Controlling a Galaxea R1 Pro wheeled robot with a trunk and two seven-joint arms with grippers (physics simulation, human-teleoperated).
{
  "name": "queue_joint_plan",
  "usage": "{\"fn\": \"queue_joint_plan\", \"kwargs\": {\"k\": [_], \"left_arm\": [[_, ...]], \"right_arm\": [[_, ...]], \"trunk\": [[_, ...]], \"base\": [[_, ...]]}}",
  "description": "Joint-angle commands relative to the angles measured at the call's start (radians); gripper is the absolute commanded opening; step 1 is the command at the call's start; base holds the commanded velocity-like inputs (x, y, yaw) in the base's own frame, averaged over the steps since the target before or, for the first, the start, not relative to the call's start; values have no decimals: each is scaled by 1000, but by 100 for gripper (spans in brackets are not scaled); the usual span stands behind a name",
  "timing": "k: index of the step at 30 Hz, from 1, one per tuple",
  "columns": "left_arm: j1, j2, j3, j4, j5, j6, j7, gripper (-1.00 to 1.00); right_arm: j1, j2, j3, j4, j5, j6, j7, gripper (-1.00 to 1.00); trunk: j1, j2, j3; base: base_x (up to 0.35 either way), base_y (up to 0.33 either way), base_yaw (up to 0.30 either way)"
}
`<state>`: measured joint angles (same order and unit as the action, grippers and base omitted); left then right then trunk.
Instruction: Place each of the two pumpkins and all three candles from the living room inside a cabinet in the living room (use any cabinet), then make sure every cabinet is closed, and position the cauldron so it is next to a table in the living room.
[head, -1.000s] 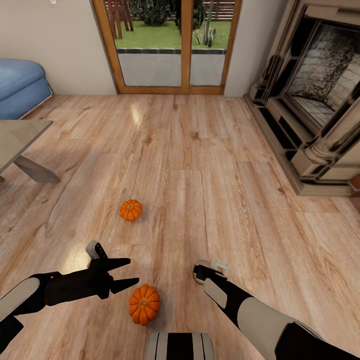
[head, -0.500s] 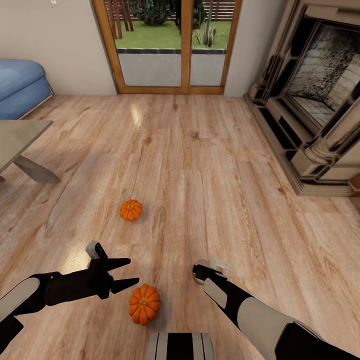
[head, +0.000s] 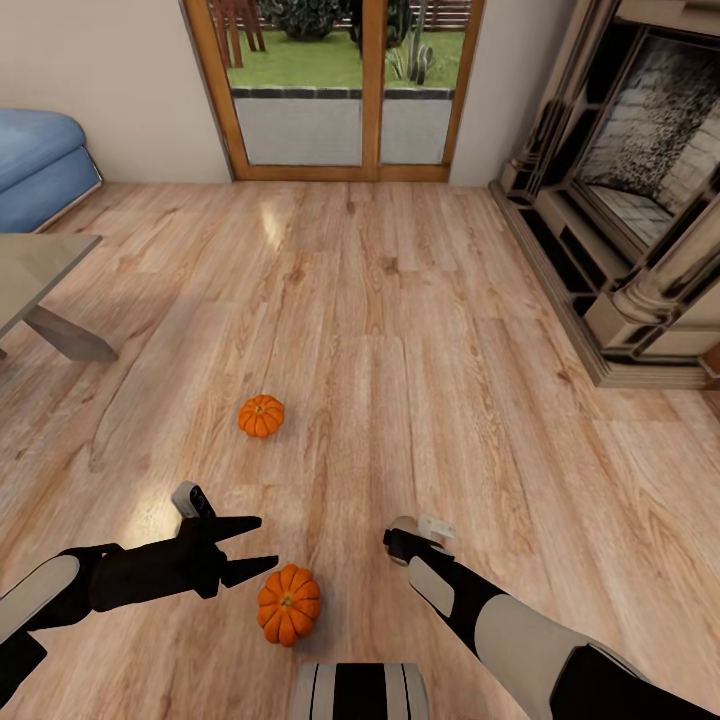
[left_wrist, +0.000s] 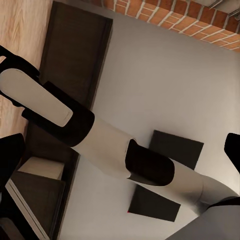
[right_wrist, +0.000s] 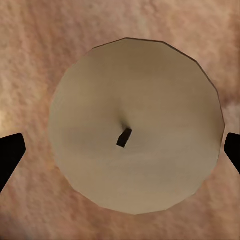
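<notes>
over the plank floor (head: 420, 300), the right claw (right_wrist: 120, 150) is hanging with its fingers spread wide either side of a candle (right_wrist: 135, 125), not yet gripping. the head view has tilted slightly since a second ago; arms and pumpkins hold position. left claw (head: 255, 545) is sitting open just beside the near pumpkin (head: 289, 604), far pumpkin (head: 261, 415) ahead; judgement: candle grasp comes next.

Two orange pumpkins (head: 289, 604) (head: 260, 415) (apart) on floor; candle (right_wrist: 135, 125) upright.
</notes>
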<state>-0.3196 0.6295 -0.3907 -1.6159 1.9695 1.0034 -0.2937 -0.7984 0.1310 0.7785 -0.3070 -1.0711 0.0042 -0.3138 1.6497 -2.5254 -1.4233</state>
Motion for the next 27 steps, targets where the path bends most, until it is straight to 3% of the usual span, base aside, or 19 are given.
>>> {"fn": "queue_joint_plan", "kwargs": {"k": [1, 11, 15, 24, 27], "left_arm": [[-1, 1, -2, 1, -7, 0, -10, 100], [-1, 1, -2, 1, -7, 0, -10, 100], [-1, 1, -3, 1, -7, 0, -10, 100], [-1, 1, -3, 1, -8, 0, -10, 100], [-1, 1, -3, 1, -8, 0, -10, 100]], "right_arm": [[-1, -1, 8, -1, -7, 0, -7, 100], [-1, -1, 8, -1, -7, -6, -7, 100], [-1, -1, 8, -1, -7, -38, -7, 100], [-1, -1, 8, -1, -7, -43, -7, 100], [-1, -1, 8, -1, -7, -43, -7, 100]], "trunk": [[0, 0, -1], [0, 0, -1], [2, -1, -16], [2, -1, -16], [3, -2, -28]], "base": [[0, 0, 0], [0, 0, 0], [0, 0, 0], [0, 0, 0], [0, 0, 0]]}}
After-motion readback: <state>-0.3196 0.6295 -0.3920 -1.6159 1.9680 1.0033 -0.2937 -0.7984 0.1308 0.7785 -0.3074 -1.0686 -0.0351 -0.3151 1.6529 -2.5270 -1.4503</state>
